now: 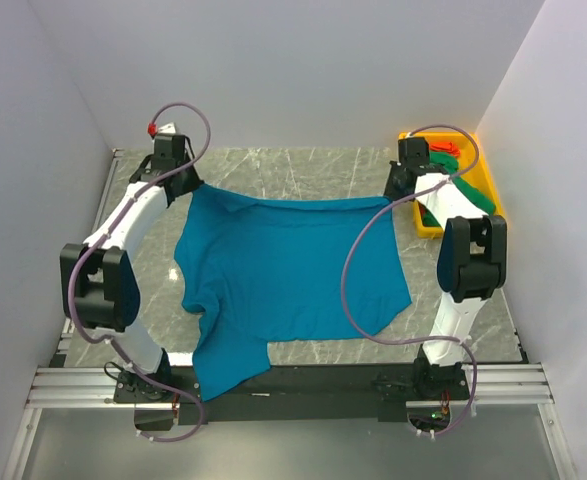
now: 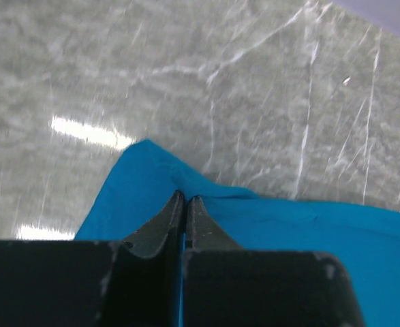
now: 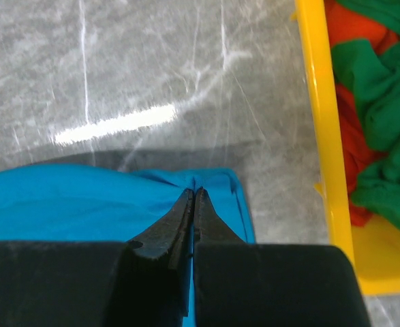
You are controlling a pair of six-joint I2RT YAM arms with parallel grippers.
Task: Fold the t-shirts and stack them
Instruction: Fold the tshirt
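A teal-blue t-shirt (image 1: 293,275) is stretched over the grey marble table, its near end hanging over the front edge. My left gripper (image 1: 195,185) pinches its far left corner (image 2: 148,170), jaws shut on the cloth (image 2: 185,197). At the far right corner (image 3: 220,178), my right gripper (image 1: 391,190) is likewise shut on the fabric (image 3: 194,191). The far hem runs taut between the two grippers. A green t-shirt (image 3: 383,102) and a red-orange one (image 3: 353,30) lie bunched in the yellow bin (image 1: 478,180).
The yellow bin (image 3: 319,116) stands at the far right of the table, close to my right gripper. White walls close in the left, back and right sides. Bare marble (image 1: 293,165) lies beyond the shirt's far hem.
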